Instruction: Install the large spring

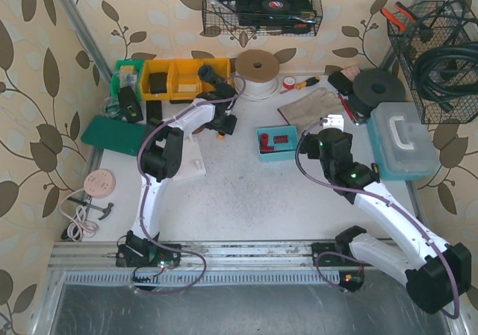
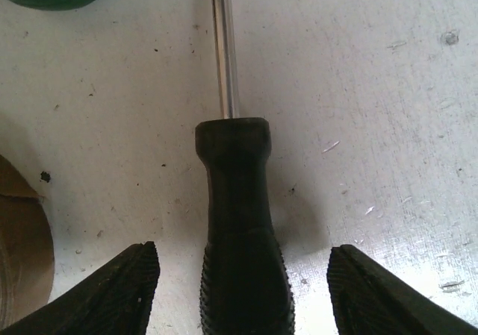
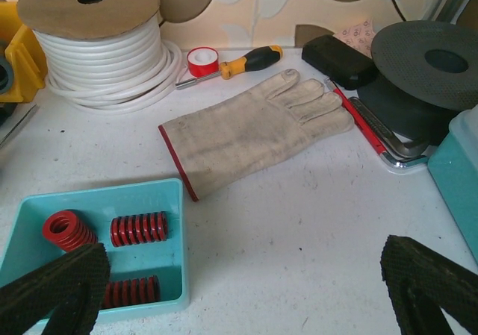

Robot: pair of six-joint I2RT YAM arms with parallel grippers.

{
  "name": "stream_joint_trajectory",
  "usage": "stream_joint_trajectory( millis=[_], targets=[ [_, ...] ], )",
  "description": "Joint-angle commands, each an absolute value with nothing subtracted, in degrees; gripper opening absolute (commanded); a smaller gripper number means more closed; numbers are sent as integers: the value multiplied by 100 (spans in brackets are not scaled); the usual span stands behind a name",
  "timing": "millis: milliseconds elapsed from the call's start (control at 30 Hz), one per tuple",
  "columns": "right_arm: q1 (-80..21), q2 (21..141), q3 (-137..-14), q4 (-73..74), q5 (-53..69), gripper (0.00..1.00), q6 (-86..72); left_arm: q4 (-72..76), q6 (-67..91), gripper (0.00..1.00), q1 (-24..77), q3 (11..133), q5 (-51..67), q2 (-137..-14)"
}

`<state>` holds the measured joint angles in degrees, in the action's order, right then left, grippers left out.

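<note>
Three red springs (image 3: 139, 228) are seen in the teal tray (image 3: 168, 193), at the lower left of the right wrist view. The large spring (image 3: 69, 230) is judged to be the widest one, at the left end of the tray. No spring is picked up yet, so the installing is wholly left to do. The right hand (image 3: 246, 274) is spread wide and empty near the tray. The left hand (image 2: 243, 264) is spread around a black-handled screwdriver (image 2: 237, 178) lying on the surface (image 2: 388, 126), and the screwdriver is not touched.

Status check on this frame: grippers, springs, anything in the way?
Left gripper open astride black-handled tool. Right gripper open, empty. Red springs in teal tray, uncovered.
</note>
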<state>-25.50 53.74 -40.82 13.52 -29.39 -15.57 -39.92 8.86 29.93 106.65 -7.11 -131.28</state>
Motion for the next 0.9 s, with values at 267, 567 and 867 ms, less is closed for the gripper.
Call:
stream_joint_trajectory(
  millis=[267,567,867],
  targets=[
    [-2567,5740,-4262,1314,-2472,95,-1434,-3419,1437,85,2955,9522,-884,-11076],
    [-2572,5924,-4249,1155,-1883,89,-1241,-3345,2057,87,2859,7774,-1842,-8925],
    [-2567,6009,-4249,1141,-1911,89,-1257,-3676,2966,70,1940,6078,-2008,-7526]
  ],
)
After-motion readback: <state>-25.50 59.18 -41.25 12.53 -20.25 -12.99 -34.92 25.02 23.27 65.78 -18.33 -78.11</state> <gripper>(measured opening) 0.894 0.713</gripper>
